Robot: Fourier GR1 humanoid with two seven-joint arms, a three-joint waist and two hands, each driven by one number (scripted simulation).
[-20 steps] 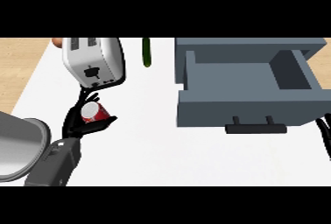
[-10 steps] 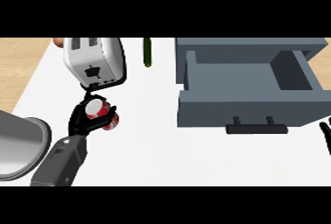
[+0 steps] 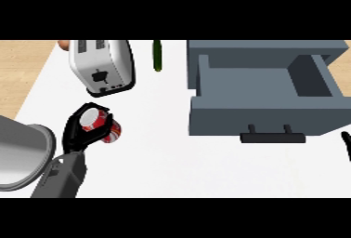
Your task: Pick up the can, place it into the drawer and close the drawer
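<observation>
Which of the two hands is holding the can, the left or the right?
The left hand: its fingers curl round the red can near the toaster. The right hand barely shows at the right edge.

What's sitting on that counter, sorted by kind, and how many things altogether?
Can, red and white, held in the left hand: 1
Toaster: 1
Grey drawer, open: 1
Thin green vegetable: 1
Metal pot at the left edge: 1
Round brown thing behind the toaster: 1
Total: 6

Left hand (image 3: 81, 132) is curled, fingers and thumb closed around the can (image 3: 100, 124). Right hand (image 3: 347, 143) shows only at the right edge.
</observation>
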